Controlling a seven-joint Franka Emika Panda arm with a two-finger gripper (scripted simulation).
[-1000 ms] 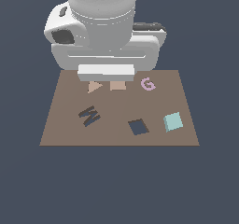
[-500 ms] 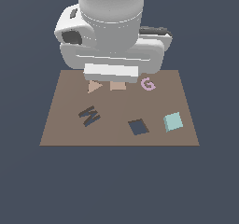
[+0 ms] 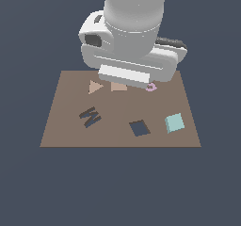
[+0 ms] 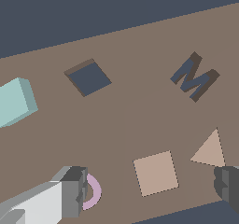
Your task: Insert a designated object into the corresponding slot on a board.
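One brown board (image 3: 61, 126), flat on a dark floor. On it: one pale teal block (image 3: 174, 122), lying near the edge at the exterior view's right, free of the arm. One square hole (image 3: 139, 128), dark, turned like a diamond, just beside the block and apart from it, nothing inside. One M-shaped hole (image 3: 89, 117), toward the exterior view's left. One tan triangle (image 3: 95, 86) and one tan square (image 3: 118, 86), side by side along the far edge. One pink letter (image 3: 151, 87), partly hidden under the arm in the exterior view.

One gripper (image 4: 149, 192), hanging over the far edge of the board, well apart from the block. Exterior view: the white arm body covers the fingers entirely. Wrist view: two fingers (image 4: 74, 190) spread wide, nothing between them but the tan square below; one finger overlaps the pink letter, the other sits near the triangle. The wrist view shows the whole tan square; the exterior view shows only part.
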